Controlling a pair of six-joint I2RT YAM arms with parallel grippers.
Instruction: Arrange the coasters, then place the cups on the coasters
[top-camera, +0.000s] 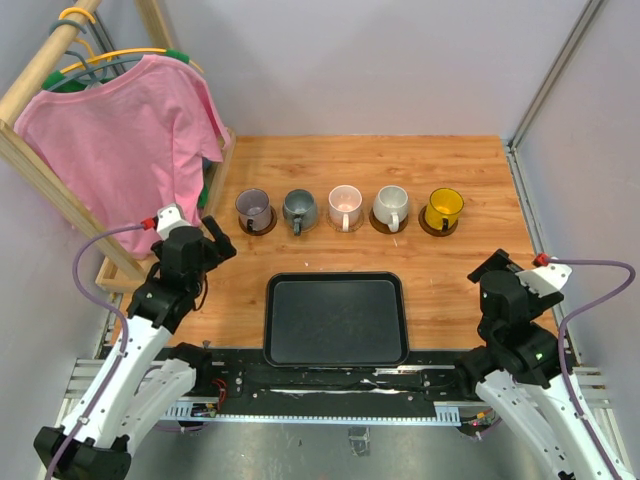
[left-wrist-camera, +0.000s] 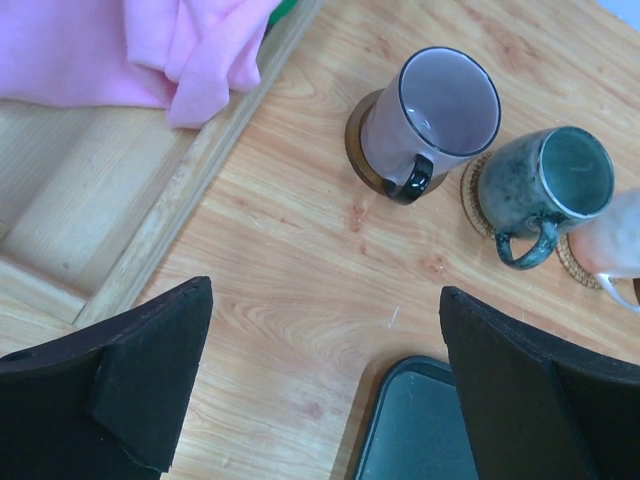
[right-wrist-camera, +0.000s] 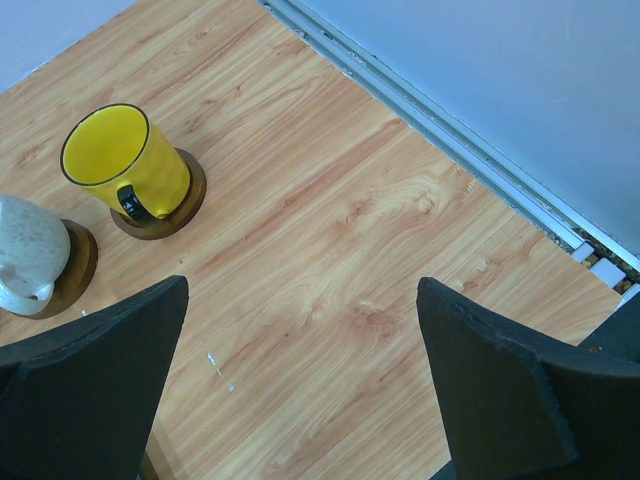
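- Left pincer: hung off the left side of the black tray, fingers spread wide apart, nothing in them.
- Mauve cup: sat upright on a dark brown coaster, just past the tray's far-left corner.
- Grey-blue cup: on a tan coaster, behind the left part of the tray, handle turned toward the tray.
- Pale pink cup: behind the middle of the tray. The tan rim of the coaster under it peeked out in the left wrist view.
- Off-white cup: behind the right part of the tray, on a dark brown one.
- Yellow cup: past the tray's far-right corner, on the last dark brown disc.
- Right pincer: over bare desk, well off the tray's right side, also wide open and empty.
- My read: coasters were lined up in a row behind the tray with a cup on every one, so both steps looked done. The tray itself was bare.
- Next move, if any: honestly just keep both arms back from the row. At most nudge a cup that sits off-centre, though I couldn't spot one that clearly needed it.
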